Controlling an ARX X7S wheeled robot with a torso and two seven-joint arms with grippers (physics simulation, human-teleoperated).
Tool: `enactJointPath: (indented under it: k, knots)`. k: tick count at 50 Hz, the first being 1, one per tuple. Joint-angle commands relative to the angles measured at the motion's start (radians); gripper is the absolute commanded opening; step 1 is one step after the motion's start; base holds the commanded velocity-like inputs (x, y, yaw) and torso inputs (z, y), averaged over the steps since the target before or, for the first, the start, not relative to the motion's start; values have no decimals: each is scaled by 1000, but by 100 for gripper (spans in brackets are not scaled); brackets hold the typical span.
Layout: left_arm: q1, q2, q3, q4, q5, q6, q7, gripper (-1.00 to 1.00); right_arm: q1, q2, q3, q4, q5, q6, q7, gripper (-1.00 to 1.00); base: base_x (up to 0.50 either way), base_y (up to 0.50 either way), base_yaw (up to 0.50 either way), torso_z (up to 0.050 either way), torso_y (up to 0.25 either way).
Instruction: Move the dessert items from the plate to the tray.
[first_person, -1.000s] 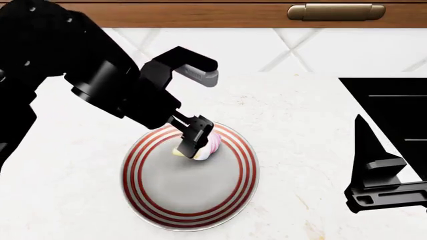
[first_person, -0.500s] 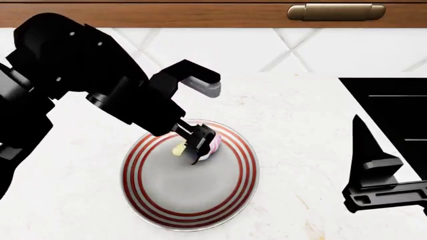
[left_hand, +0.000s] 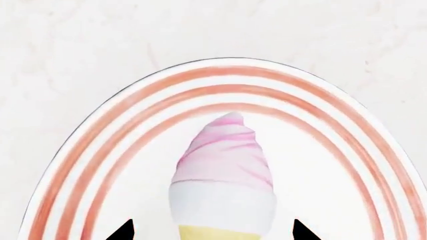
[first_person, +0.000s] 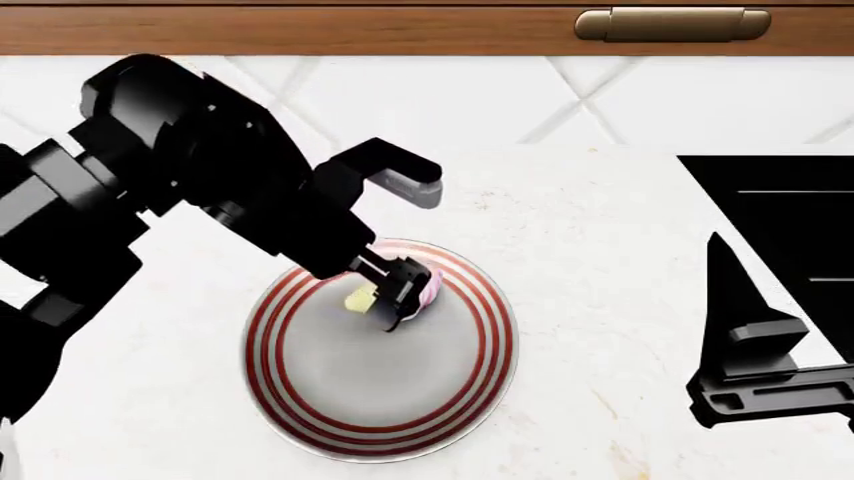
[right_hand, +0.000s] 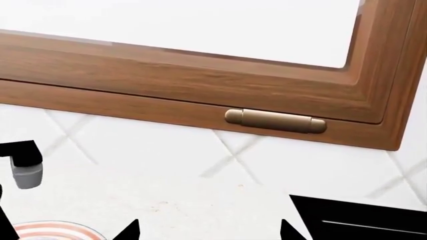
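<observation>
Reached down over the red-ringed plate (first_person: 287, 400) with the left gripper (first_person: 398, 291), jaws spread either side of the ice cream (first_person: 400, 293) but not clamped, the cone lying on its side on the plate's far half, swirl tip toward the far rim. Could have squeezed on the rounded white band and squirted the cone out sideways across the slick plate if closed off-centre. Waited well to the right of the plate with the right gripper (first_person: 767, 385), fingertips apart and empty; saw neither cupcake nor tray.
</observation>
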Motion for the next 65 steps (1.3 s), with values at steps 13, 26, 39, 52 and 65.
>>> enactJointPath:
  k: [13,26,39,52,65]
  knots:
    - [34,42,60,-74,66,49,85,100,-3,-7,11,3,5,11,0,100,0,0,0,0,0]
    - [41,62,80,-102,83,62,120,100,-5,-15,20,6,1,22,-6,100,0,0,0,0,0]
    - [47,59,69,-104,75,72,100,-100,-10,-10,26,4,10,17,-1,100,0,0,0,0,0]
    - [9,-70,-58,117,-90,18,-58,-100,-10,3,28,3,21,5,11,100,0,0,0,0,0]
    - [0,-308,-268,466,-494,48,-414,-100,27,45,-34,-3,37,-53,52,100,0,0,0,0,0]
